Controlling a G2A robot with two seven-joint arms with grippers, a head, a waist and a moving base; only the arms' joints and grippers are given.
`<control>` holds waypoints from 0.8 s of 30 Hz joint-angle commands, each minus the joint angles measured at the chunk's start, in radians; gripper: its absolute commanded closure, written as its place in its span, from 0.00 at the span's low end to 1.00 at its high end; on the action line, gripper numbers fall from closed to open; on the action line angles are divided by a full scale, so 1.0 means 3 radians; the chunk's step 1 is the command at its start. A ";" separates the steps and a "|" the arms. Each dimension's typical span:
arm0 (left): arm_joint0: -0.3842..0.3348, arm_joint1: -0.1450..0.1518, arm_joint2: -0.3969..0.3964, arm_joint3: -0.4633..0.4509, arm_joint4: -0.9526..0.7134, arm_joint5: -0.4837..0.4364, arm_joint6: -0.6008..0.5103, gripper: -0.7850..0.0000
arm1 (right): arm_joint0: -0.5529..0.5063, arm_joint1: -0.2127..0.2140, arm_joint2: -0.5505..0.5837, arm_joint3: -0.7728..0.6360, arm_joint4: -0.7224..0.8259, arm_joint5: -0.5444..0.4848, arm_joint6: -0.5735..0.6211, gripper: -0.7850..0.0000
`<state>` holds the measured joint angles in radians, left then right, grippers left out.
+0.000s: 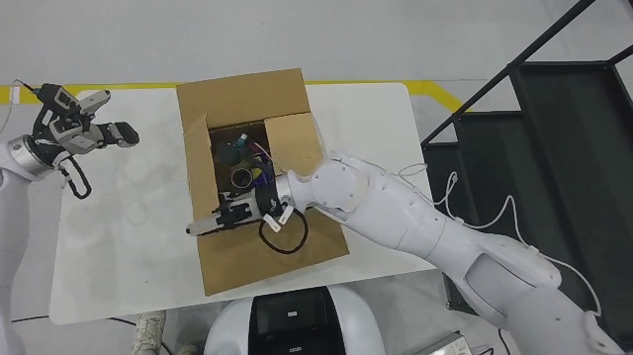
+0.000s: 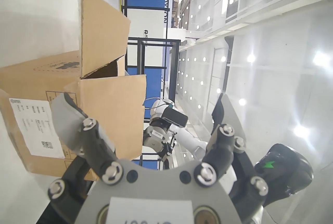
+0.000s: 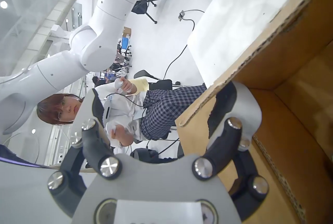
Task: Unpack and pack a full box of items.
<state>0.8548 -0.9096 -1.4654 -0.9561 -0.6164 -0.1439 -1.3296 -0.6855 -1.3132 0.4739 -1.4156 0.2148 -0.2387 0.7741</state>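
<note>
Open cardboard box (image 1: 242, 93) at the middle of the white desk (image 1: 119, 256). The far flap and the near flap lie folded outward; the right flap leans in over the opening. Several small items (image 1: 242, 162) lie in the box's far half, too dark to name singly.

Right gripper (image 1: 213, 222): the arm reaches from the right across the box, and the gripper sits at the left wall, towards the near-left corner. In the right wrist view the right gripper (image 3: 161, 100) has its jaws spread wide astride the cardboard edge (image 3: 208, 95), one finger (image 3: 231, 102) inside the box and the other outside. The jaws are not closed on the edge.

Left gripper (image 1: 109, 123): held over the desk's far-left edge, well apart from the box. In the left wrist view the left gripper (image 2: 143, 105) has its jaws wide open and holds nothing. It faces the box's labelled side (image 2: 39, 79).
</note>
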 commanded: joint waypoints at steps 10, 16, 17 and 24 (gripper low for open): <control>0.0369 0.0081 -0.0351 -0.0445 -0.0226 0.0037 -0.0017 0.00 | 0.0531 -0.0666 -0.0560 0.0658 0.0168 -0.0050 0.0080 0.00; 0.0480 0.0096 -0.0430 -0.0588 -0.0304 0.0061 0.0010 0.00 | 0.0656 -0.1005 -0.0707 0.1148 0.0208 -0.0067 0.0065 0.00; 0.0490 0.0097 -0.0430 -0.0604 -0.0319 0.0070 0.0000 0.00 | 0.0671 -0.1049 -0.0724 0.1208 0.0184 -0.0055 0.0059 0.00; 0.0453 0.0083 -0.0314 -0.0595 -0.0285 0.0133 0.0030 0.00 | 0.0686 -0.1251 -0.0747 0.1467 0.0059 -0.0060 0.0032 0.00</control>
<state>0.9939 -0.8837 -1.5662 -1.1385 -0.7031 -0.1048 -1.3217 -0.4785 -1.6836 0.2481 -0.9827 0.2366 -0.2550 0.7830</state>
